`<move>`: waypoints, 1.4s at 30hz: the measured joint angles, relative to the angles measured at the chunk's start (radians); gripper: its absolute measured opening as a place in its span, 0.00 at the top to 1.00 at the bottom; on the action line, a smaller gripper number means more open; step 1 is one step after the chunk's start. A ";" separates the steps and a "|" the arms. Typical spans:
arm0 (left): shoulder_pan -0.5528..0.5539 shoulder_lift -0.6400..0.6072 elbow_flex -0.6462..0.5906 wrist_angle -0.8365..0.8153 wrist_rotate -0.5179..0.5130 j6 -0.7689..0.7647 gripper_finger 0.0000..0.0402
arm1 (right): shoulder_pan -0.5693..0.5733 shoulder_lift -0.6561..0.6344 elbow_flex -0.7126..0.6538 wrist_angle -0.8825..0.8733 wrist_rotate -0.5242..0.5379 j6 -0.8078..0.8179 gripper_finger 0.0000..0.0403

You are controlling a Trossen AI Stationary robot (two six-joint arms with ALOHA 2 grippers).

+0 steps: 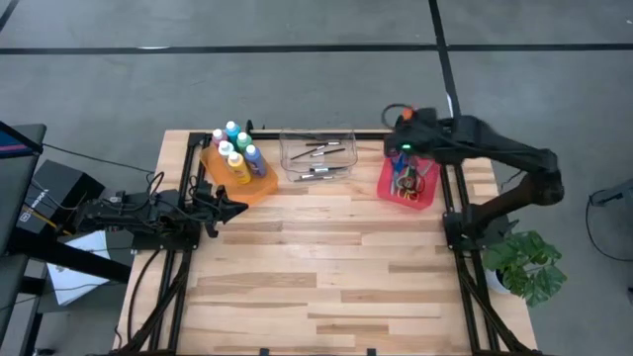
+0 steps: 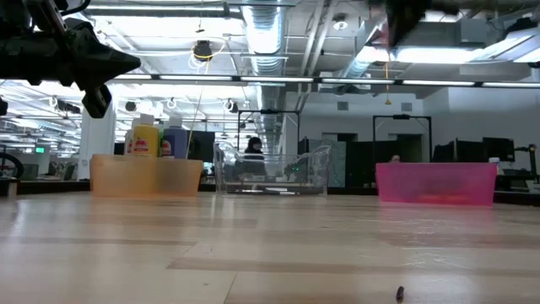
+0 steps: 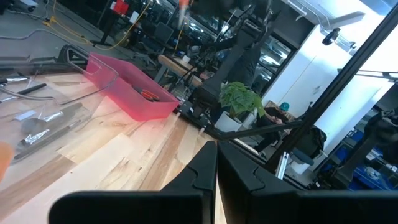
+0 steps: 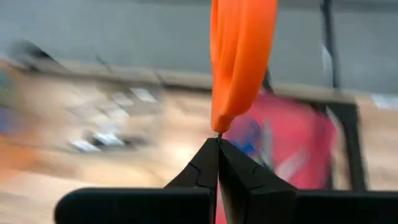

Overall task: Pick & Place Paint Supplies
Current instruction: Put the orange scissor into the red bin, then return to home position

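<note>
Pincer of right gripper [image 4: 217, 140] closed tight, tips pressed together on the thin lower end of orange-handled scissors [image 4: 239, 62], orange loop standing up above the tips. Held high, clear of the table [image 1: 326, 267], over the back edge of the red bin [image 1: 386, 188] at the table's far right. More scissors [image 1: 406, 178] lying inside that bin, blue and red handles showing.

Left gripper [image 3: 216, 146] likewise closed tip to tip, gripping nothing, hanging above the table's left side just beside the orange bin [image 1: 259, 190] and touching neither bin nor wood.

Paint bottles [image 1: 235, 150] upright in the orange bin at far left: blue, green, yellow, pink and white caps seen from above. Paintbrushes [image 1: 321, 148] lying flat in the clear bin [image 1: 287, 148], between the orange and red bins along the far edge.

Labels on the bottles visible in the low view as pale patches, too small to read. White lettering on a black box [image 1: 45, 193] beside the table's left edge, also unreadable. Potted plant [image 1: 524, 262] on the floor off the table's right side.
</note>
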 joint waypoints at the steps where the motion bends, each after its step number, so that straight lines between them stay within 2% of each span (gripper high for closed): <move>1: 0.000 0.000 0.000 0.002 -0.001 0.000 0.99 | -0.033 0.004 -0.053 0.005 -0.042 0.007 1.00; 6: 0.000 0.000 0.000 0.002 -0.001 0.000 0.99 | -0.125 0.040 -0.310 0.079 -0.245 0.007 1.00; 9: 0.000 0.000 0.000 0.002 -0.001 0.000 0.99 | -0.154 0.077 -0.435 0.180 -0.315 -0.007 1.00; 14: 0.000 0.000 0.000 0.003 0.000 0.000 0.99 | -0.211 0.155 -0.558 0.371 -0.433 -0.058 1.00; 23: 0.000 0.000 0.000 0.003 0.000 0.000 0.99 | -0.267 0.290 -0.540 0.400 -0.457 -0.116 0.99; 26: 0.000 0.000 0.000 0.003 0.000 0.000 0.99 | -0.281 0.298 -0.533 0.412 -0.459 -0.119 0.94; 29: 0.000 0.000 0.000 0.003 0.000 0.000 0.99 | -0.292 0.294 -0.533 0.409 -0.472 -0.120 0.86; 33: 0.000 0.000 0.000 0.002 0.000 0.000 0.99 | -0.304 0.219 -0.533 0.396 -0.477 -0.140 0.69; 37: 0.000 0.000 0.000 0.002 0.000 0.000 0.99 | -0.270 0.067 -0.516 0.464 -0.500 -0.305 0.52; 39: 0.000 0.000 0.000 0.002 0.000 0.000 0.99 | -0.221 -0.038 -0.496 0.510 -0.518 -0.389 0.47; 42: 0.000 0.000 0.000 0.002 0.000 0.000 0.99 | -0.093 -0.233 -0.481 0.671 -0.526 -0.505 0.46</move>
